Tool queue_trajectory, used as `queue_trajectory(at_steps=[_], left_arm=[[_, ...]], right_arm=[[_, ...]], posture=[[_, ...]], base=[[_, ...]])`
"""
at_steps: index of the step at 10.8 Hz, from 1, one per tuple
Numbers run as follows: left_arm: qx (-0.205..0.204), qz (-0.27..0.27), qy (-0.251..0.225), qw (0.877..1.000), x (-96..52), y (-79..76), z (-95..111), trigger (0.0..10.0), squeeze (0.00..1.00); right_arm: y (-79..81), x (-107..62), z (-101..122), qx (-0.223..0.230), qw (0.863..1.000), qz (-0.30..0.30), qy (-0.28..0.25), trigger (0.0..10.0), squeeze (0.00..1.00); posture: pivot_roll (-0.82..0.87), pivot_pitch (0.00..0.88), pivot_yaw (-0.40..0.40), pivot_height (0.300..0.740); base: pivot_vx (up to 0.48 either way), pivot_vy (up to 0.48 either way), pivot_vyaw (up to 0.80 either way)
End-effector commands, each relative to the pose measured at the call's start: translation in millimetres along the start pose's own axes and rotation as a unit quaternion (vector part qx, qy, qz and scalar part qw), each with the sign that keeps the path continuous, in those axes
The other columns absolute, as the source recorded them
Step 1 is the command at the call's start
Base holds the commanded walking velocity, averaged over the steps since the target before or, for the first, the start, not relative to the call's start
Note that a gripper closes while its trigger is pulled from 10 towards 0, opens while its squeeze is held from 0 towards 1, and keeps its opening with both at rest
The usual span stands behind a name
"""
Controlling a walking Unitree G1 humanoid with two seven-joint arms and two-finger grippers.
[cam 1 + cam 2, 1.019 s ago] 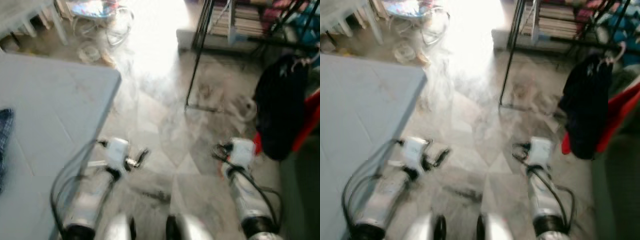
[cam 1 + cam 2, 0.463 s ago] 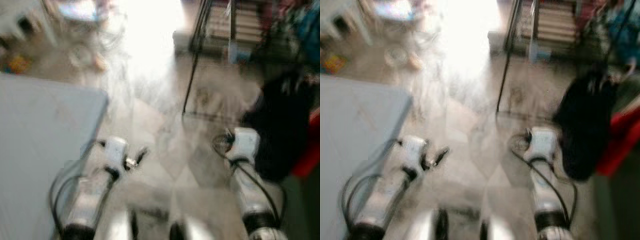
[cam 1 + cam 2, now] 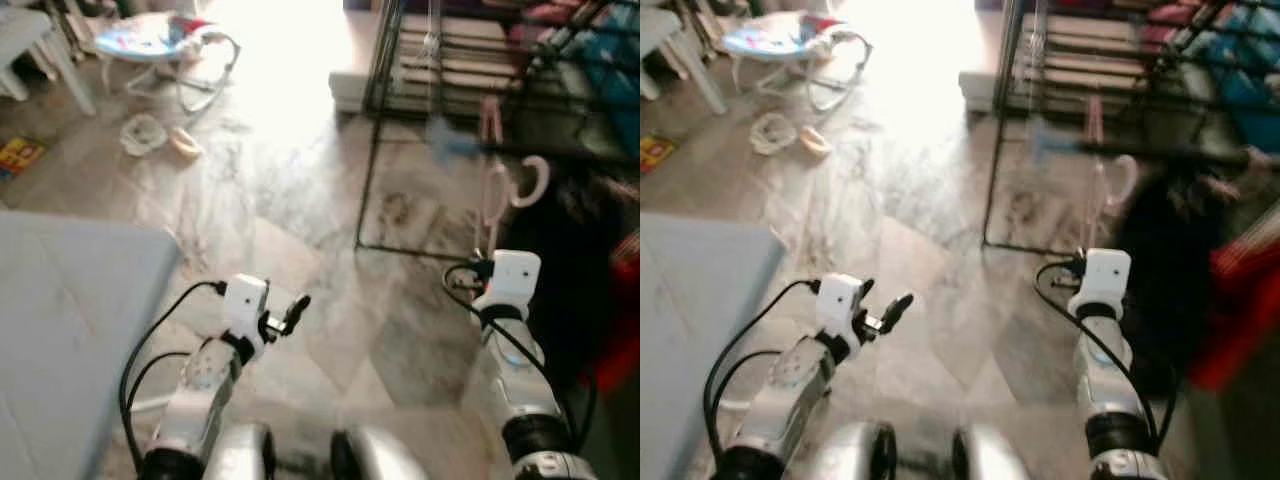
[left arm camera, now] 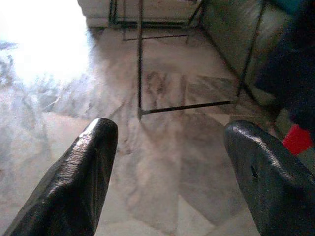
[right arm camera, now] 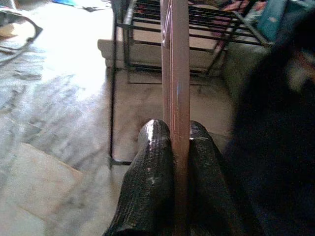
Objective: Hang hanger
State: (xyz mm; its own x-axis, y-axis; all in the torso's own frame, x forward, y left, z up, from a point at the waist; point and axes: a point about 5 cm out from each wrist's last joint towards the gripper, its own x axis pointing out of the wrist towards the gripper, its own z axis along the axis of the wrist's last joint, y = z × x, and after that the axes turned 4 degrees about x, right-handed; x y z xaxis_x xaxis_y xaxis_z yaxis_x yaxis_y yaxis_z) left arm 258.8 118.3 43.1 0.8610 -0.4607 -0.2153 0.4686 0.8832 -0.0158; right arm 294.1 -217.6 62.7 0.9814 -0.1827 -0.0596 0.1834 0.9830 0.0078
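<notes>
Right gripper (image 5: 173,147) closed tight on a pink hanger (image 5: 175,73), both black fingers (image 5: 150,162) pressed against its flat edge. In the head views the right arm reaches forward and slightly up, wrist cocked, holding the hanger (image 3: 497,180) upright in front of the black metal rack (image 3: 372,120); its hook curls toward the dark garment (image 3: 1165,270) on the rack's right side. Hanger is blurred, so whether it touches the rack rail cannot be told.

Left gripper (image 4: 167,162) spread wide, nothing between its fingers, aimed at the marble floor (image 4: 162,147) near the rack's foot. Left arm (image 3: 215,370) extends forward at low height, well apart from the rack, beside the corner of a grey counter (image 3: 70,300).

A child's bouncer (image 3: 165,40) and a white chair (image 3: 40,40) stand far from the rack.
</notes>
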Motion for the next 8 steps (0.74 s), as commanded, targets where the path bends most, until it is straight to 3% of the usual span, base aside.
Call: queue_trajectory(at_steps=[1,4,8], left_arm=[[0.001,0.004,0.007,1.0,-2.9,3.0,-2.1,10.0,0.0],[0.001,0.005,0.012,1.0,-2.6,3.2,-2.5,10.0,0.0],[0.001,0.004,0.015,1.0,-2.3,-0.2,-3.4,10.0,0.0]], right_arm=[[4.4,6.0,7.4,0.005,1.0,0.004,-0.007,10.0,0.0],[19.8,20.2,25.5,0.036,0.999,0.019,-0.005,10.0,0.0],[42.9,20.5,13.0,0.066,0.992,0.041,0.102,10.0,0.0]], posture=[[0.0,0.188,-0.026,0.74],[0.0,0.191,-0.029,0.74],[0.0,0.194,-0.033,0.74]], base=[[0.277,0.0,0.0],[0.0,0.0,0.0],[0.0,0.0,0.0]])
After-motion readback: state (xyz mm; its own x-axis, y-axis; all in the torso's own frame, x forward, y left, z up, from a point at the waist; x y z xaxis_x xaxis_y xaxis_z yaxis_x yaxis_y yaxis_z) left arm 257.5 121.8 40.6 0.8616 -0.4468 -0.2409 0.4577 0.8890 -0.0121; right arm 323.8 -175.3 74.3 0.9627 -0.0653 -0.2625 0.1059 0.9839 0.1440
